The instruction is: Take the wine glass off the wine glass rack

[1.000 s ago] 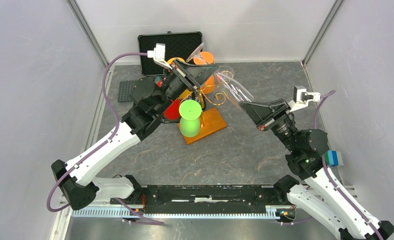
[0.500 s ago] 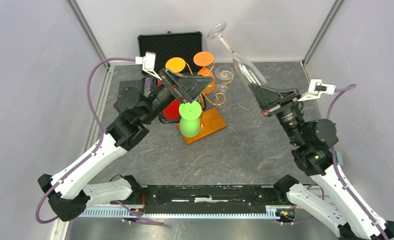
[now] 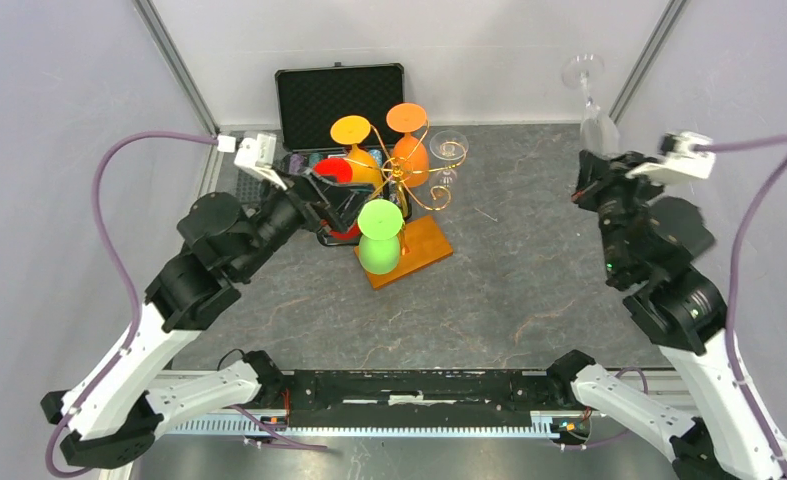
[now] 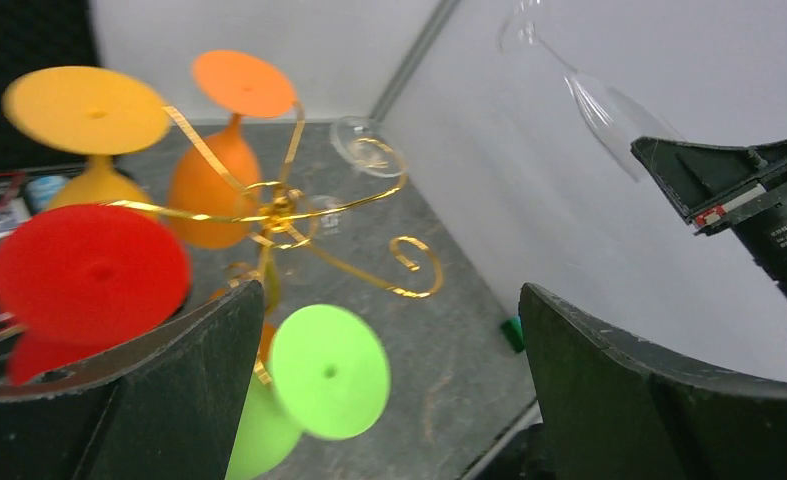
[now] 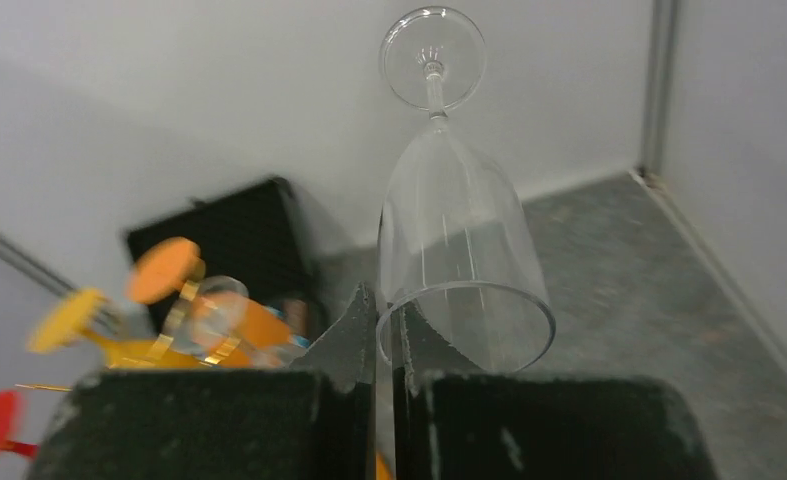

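Surface: grey, mottled, stone-look table [image 3: 529,270]; plain white walls [image 3: 59,120].
Wine glass rack [image 3: 414,185]: curled gold wire, orange wooden base, hung with coloured glasses [image 3: 379,235].
Wine glass [image 5: 459,240]: clear, smooth, off the rack, foot raised, rim pinched by the right gripper [image 5: 384,330] near the far-right corner.
Left gripper [image 4: 391,290]: jaws wide apart, beside the rack.
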Controlling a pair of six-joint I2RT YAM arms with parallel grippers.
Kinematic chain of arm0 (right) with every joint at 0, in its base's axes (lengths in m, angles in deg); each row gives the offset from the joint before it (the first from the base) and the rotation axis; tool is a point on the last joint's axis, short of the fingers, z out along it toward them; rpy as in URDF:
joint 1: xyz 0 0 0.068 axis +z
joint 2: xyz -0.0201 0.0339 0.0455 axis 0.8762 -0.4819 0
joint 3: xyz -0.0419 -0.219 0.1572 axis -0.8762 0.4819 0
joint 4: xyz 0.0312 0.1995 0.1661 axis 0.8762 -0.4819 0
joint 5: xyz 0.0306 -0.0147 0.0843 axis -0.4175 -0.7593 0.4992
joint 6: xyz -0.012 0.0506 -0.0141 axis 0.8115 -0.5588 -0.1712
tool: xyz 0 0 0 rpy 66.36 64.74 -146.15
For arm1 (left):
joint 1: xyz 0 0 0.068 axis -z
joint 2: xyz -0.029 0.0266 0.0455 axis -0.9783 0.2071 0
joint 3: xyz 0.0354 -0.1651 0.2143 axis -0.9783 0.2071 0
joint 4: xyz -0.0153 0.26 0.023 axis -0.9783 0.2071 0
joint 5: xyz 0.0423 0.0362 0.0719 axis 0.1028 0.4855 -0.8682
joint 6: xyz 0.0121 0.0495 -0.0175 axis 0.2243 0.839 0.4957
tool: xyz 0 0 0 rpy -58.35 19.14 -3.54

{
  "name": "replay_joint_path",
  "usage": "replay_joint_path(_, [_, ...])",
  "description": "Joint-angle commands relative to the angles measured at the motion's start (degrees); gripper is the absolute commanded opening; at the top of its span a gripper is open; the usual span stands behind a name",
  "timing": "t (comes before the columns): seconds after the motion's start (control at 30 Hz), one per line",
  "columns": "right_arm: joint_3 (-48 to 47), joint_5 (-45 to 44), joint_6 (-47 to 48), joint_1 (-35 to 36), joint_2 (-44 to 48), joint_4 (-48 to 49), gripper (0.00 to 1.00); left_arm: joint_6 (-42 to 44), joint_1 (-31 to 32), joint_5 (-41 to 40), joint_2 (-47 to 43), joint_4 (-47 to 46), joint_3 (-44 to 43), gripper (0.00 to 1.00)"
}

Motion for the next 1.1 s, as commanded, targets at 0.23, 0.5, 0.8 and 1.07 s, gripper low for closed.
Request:
replay_joint_path(0.23, [-6.6,-3.7,11.6,0.0,-12.5,-30.3,0.0,7.5,0.2,-13.6,-10.1,13.9,2.8,1.0])
replay_joint_path(0.5, [-8.9,8.4,15.4,-1.4,-21.6,-36.5,0.0,10.5,0.1,-16.3,-14.7,15.1,5.0,1.0])
replay_joint_path(0.8, [-8.8,23.9,24.0,-9.1,-28.7,-39.4,0.0,13.3,0.2,-16.0,-14.4,15.8,5.3,1.0])
replay_joint_path(1.07, [-7.5,29.7,28.2,-11.0,-35.2,-39.6,0.0,14.9,0.1,-15.9,-13.4,14.1,6.2,1.0])
